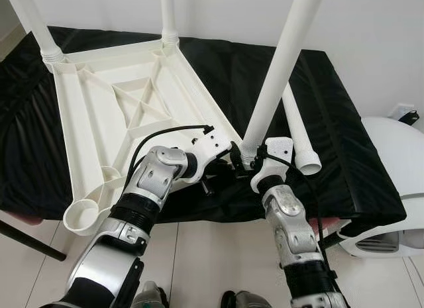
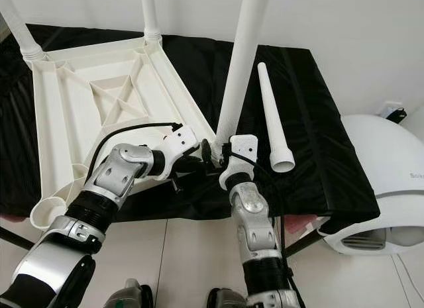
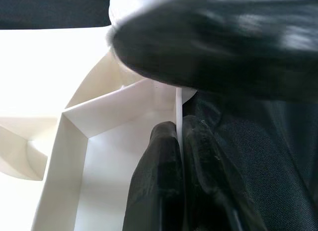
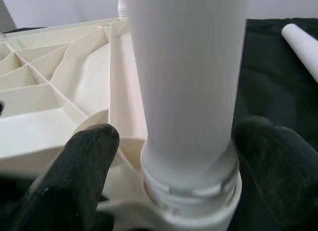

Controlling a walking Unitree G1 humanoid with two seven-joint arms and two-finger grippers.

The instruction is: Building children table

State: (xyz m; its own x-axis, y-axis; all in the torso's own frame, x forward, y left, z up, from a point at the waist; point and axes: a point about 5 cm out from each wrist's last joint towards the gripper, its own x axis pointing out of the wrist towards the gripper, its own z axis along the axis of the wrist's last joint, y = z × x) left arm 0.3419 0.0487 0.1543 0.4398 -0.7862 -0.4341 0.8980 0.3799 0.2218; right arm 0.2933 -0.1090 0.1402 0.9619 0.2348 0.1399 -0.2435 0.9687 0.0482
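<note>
Black cloth (image 1: 344,155) covered the low work surface against a white wall, and on it the white plastic tabletop (image 1: 99,116) lay upside down, ribbed underside up. Two legs stood in its far corner sockets. A third leg (image 1: 278,76) rose from the near corner closest to the robot's right side, while the fourth leg (image 2: 273,116) lay loose on the cloth just beside it. The near corner socket (image 1: 85,215) on the robot's left stood empty.

The left gripper (image 3: 180,156) was pinched shut on the thin edge wall of the tabletop near that third leg, steadying the frame. The right gripper (image 4: 189,156) sat at the leg's base, its fingers (image 4: 84,156) spread on either side of the collar; they looked close to it but not clearly pressed against it.

By my reading, the step in hand was seating or twisting the third leg home in its socket. Next, the right gripper would likely need to close on the collar, turn or press until the leg sat flush, then fetch the loose leg for the empty socket.
</note>
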